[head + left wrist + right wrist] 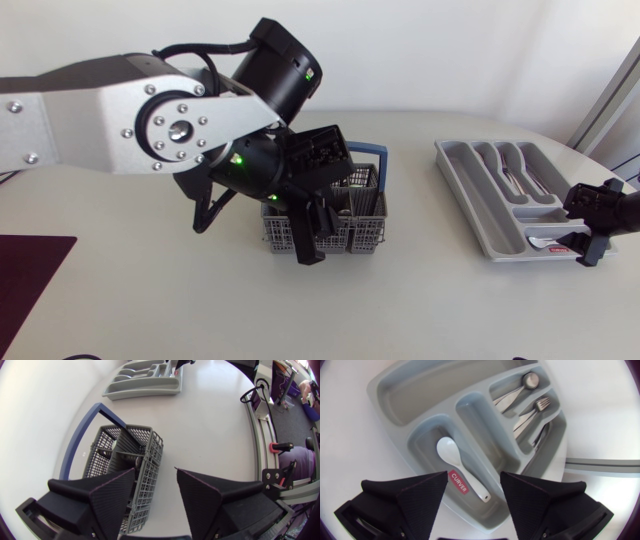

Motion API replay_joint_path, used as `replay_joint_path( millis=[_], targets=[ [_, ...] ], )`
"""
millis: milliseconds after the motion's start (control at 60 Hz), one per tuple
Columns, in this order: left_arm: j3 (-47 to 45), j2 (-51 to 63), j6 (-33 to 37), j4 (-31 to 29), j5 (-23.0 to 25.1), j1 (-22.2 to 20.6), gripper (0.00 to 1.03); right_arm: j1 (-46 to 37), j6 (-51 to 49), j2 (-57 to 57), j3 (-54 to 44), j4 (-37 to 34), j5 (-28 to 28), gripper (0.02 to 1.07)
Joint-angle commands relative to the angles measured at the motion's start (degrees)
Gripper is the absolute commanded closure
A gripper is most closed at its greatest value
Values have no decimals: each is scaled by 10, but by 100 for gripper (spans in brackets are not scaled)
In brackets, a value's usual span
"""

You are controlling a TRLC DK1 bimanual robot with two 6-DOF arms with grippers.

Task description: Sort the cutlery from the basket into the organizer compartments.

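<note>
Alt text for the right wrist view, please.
A white spoon lies in a short compartment of a grey plastic cutlery organizer, under the right gripper, whose jaws are open and empty. A silver metal spoon and fork lie in separate narrow compartments beyond.

1. The basket (365,232) was grey grid mesh with a blue handle (368,152).
2. The organizer (420,390), at the right, was plain light grey with a small red label (458,482).
3. It held a white spoon (451,455) and silver cutlery (520,390).
4. The left gripper (155,471) and right gripper (473,475) were matte black.
5. The table (450,300) was off-white.
</note>
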Motion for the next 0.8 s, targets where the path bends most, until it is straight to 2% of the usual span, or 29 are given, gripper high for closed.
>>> replay_joint_path(
  millis=[0, 383, 633, 783],
  targets=[
    [-12, -7, 20, 0, 0, -6, 45, 4, 19, -42, -15, -15, -16, 14],
    [25, 85, 33, 26, -13, -4, 46, 74, 131, -162, -110, -35, -87, 12],
    [81, 139, -43, 27, -13, 19, 61, 144, 186, -252, -188, -37, -102, 12],
    [90, 152, -73, 40, -13, 32, 61, 181, 216, -291, -226, -42, -103, 12]
  ],
)
